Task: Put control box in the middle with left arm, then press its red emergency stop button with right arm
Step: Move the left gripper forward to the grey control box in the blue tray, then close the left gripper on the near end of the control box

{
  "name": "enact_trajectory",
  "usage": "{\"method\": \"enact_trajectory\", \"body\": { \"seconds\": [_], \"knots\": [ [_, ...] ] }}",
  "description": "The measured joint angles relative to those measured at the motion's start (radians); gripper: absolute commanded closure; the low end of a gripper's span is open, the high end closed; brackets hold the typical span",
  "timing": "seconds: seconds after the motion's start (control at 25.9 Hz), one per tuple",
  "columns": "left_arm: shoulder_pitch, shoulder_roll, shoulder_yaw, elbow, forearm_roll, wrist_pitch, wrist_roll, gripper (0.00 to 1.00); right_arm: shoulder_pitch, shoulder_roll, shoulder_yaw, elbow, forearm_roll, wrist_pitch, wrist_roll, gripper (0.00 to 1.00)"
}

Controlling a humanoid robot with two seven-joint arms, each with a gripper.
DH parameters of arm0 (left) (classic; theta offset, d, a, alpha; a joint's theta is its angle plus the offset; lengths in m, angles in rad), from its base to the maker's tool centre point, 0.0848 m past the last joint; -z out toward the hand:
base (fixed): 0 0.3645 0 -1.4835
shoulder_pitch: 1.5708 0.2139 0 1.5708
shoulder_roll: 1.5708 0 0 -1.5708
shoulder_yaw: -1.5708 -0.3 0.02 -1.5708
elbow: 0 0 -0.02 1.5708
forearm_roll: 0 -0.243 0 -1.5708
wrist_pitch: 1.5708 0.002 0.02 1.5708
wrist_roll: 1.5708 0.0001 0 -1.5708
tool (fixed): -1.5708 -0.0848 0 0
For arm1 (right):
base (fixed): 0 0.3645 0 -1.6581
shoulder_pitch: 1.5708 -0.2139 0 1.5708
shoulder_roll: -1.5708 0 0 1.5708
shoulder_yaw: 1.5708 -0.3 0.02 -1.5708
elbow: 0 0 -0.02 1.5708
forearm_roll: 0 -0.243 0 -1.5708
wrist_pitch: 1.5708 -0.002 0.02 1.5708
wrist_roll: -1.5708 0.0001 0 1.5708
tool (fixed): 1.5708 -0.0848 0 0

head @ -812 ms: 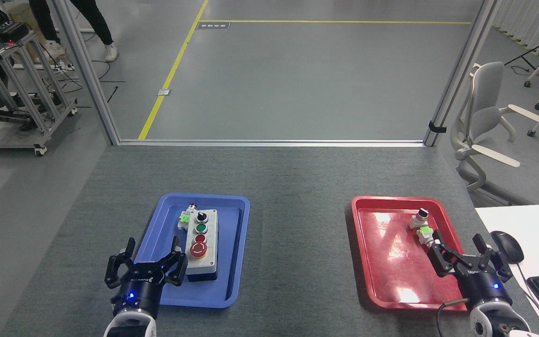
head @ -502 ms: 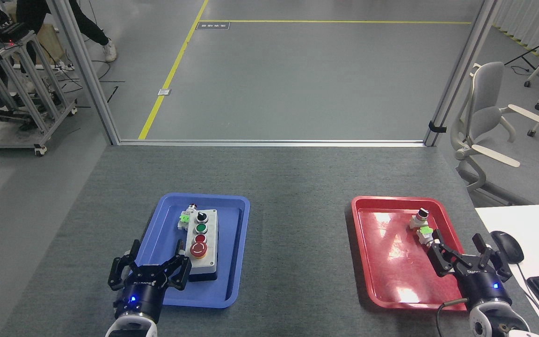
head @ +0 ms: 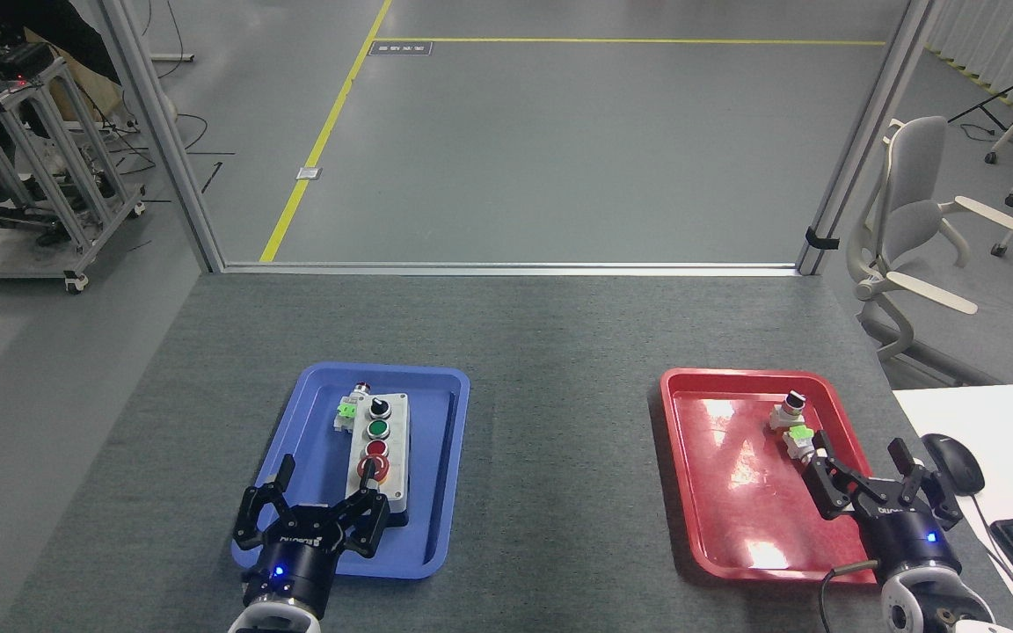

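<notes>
Control box [head: 377, 453] sits in blue tray [head: 449, 492], left side of worktop [head: 559, 422]. Left claw [head: 324, 492] spread wide open at the box's near end, one finger over the red emergency stop button [head: 376, 469], gripping nothing. Right claw [head: 867, 479] open, empty, over red tray [head: 717, 492].

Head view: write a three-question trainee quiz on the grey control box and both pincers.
1. True or false: the light grey oblong control box lies in the blue plastic tray.
2. Which pincer trails a loose black cable?
3. Multiple choice: the round red emergency stop button sits A) at the box's end nearest the robot, B) at the far end, C) on the red tray.

Key: 1 true; 2 the right pincer, not the left pincer; 3 A.
</notes>
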Motion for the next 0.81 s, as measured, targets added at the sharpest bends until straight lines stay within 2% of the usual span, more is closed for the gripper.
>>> {"method": "enact_trajectory", "body": {
  "seconds": [0.43, 0.81],
  "knots": [
    [0.023, -0.023, -0.14, 0.054, -0.001, 0.171, 0.111, 0.02, 0.0, 0.0, 0.0, 0.0, 0.0, 0.001, 0.0, 0.01],
    [-0.044, -0.043, -0.166, 0.239, -0.001, 0.226, 0.178, 0.02, 0.0, -0.002, 0.0, 0.0, 0.0, 0.001, -0.001, 0.01]
  ]
}}
